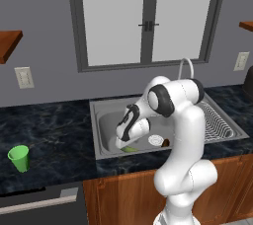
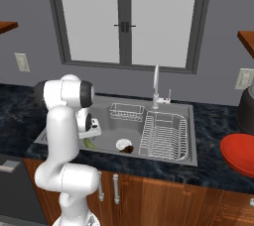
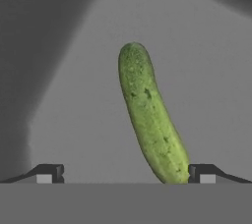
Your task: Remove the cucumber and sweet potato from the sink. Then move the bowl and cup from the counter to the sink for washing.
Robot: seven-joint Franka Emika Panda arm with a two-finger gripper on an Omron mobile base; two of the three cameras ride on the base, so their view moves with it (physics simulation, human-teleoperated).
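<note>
Hand view: pale-green curved cucumber [image 3: 150, 115] lying on grey steel sink [image 3: 74, 95] floor, nearer the right fingertip. Gripper [image 3: 125, 174] wide open, empty. Advice: centre jaws across its width, then descend.

You'll find nothing to read here: no text, label, brand, number or sign can be made out on any surface in these views.
</note>
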